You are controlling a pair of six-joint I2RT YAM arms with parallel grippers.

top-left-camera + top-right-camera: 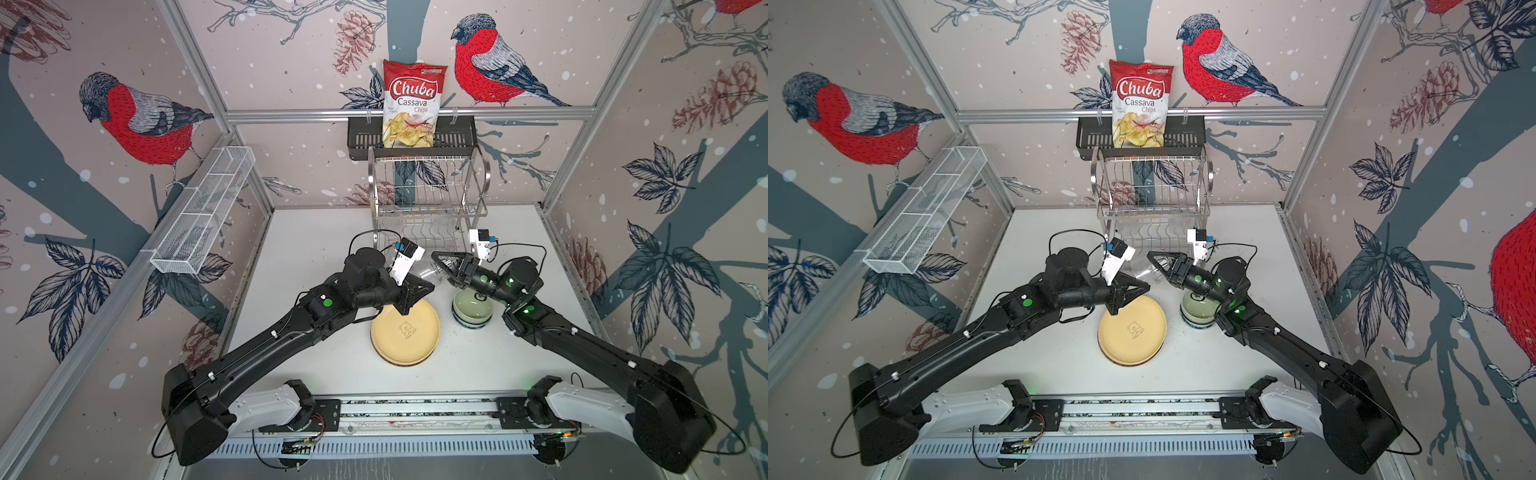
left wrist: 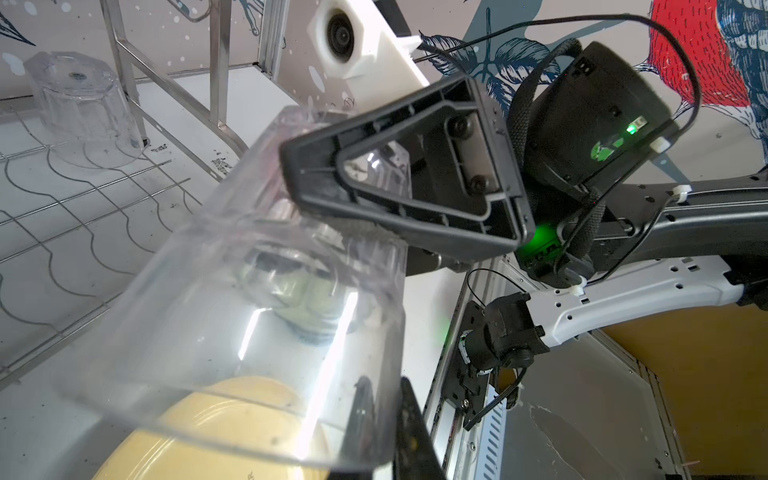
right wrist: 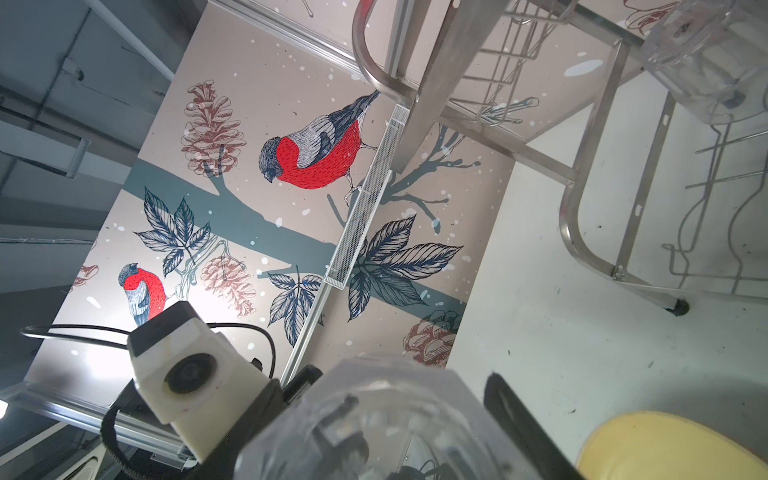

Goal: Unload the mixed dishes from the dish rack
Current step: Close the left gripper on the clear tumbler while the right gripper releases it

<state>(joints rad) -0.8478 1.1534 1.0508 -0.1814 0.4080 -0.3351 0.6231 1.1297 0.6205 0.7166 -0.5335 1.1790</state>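
Left tool (image 2: 386,428) was clamped on the rim of a clear glass (image 2: 249,291), holding it tilted in the air over mid surface (image 1: 316,257), just in front of the dish rack (image 1: 428,212). Right tool (image 1: 441,262) straddled the glass's base, couldn't tell if it was actually gripping tbh. 2nd glass (image 2: 83,108) sat upside down in the rack's bottom tier. Yellow plate (image 1: 405,332) lay toward the front edge w/ stacked bowls (image 1: 467,309) beside it.

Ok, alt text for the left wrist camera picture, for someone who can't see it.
A clear glass, held tilted, fills the frame, with the right arm's black jaws set around its base. Below it lies a yellow plate; a second glass stands upside down on the wire rack.
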